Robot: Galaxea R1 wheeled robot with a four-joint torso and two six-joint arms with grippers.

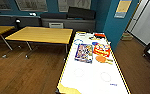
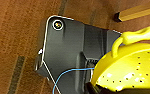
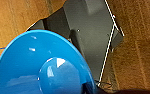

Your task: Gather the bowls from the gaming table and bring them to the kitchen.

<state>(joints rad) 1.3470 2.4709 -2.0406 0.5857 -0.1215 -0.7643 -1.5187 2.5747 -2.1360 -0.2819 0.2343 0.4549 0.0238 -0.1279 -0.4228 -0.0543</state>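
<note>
The gaming table (image 1: 91, 75) ran lengthwise away from the robot, its glossy white surface edged in yellow, with a boxed game (image 1: 84, 53), a red packet (image 1: 101, 49) and an orange paddle (image 1: 102, 59) lying toward its far half. Open wooden floor (image 1: 28, 72) lay along its left edge. The yellow-green bowl (image 2: 131, 67), perforated and handled, showed close to the left wrist; the blue bowl (image 3: 41, 67) showed close to the right wrist, hollow facing the camera. The state of either arm's jaws could not be told.

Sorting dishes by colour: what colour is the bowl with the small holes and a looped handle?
Bright yellow bowl, seen best in the left wrist view.
</note>
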